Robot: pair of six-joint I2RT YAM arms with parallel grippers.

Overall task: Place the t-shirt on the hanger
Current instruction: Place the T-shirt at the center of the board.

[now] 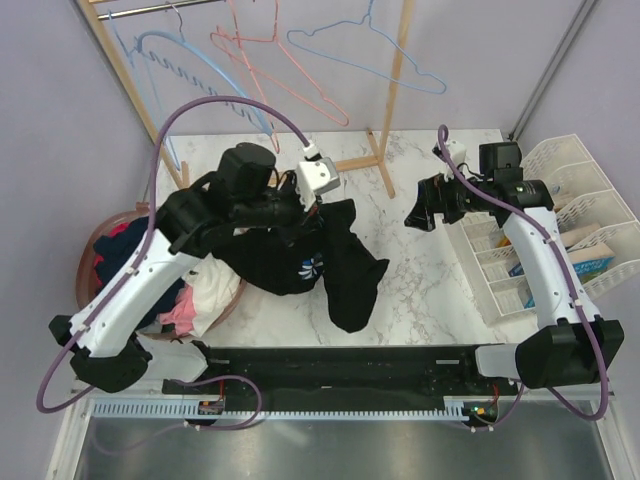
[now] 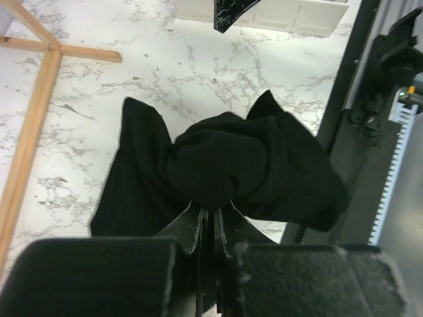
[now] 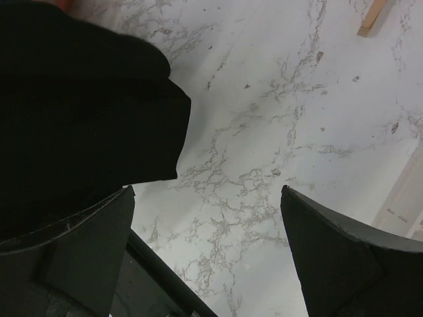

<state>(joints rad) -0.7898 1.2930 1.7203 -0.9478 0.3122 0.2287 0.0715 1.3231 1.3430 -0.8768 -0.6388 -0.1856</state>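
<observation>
My left gripper (image 1: 308, 212) is shut on a bunched fold of the black t-shirt (image 1: 335, 270) and holds it up off the marble table. The cloth hangs down toward the front, and a small white-and-blue print (image 1: 310, 267) shows on it. In the left wrist view the jaws (image 2: 211, 212) are pressed together on the t-shirt (image 2: 251, 165). My right gripper (image 1: 418, 213) is open over bare marble, to the right of the shirt. In its own view the gripper (image 3: 208, 198) holds nothing and the t-shirt (image 3: 79, 99) fills the upper left. The light-blue wire hanger (image 1: 372, 52) hangs on the rack at the back.
A wooden rack (image 1: 386, 130) at the back also carries pink wire hangers (image 1: 270, 60) and a blue notched hanger (image 1: 165, 60). A round basket (image 1: 88, 262) of clothes sits at the left. A white divided organizer (image 1: 585, 200) stands at the right. A black strip (image 1: 340, 362) runs along the front edge.
</observation>
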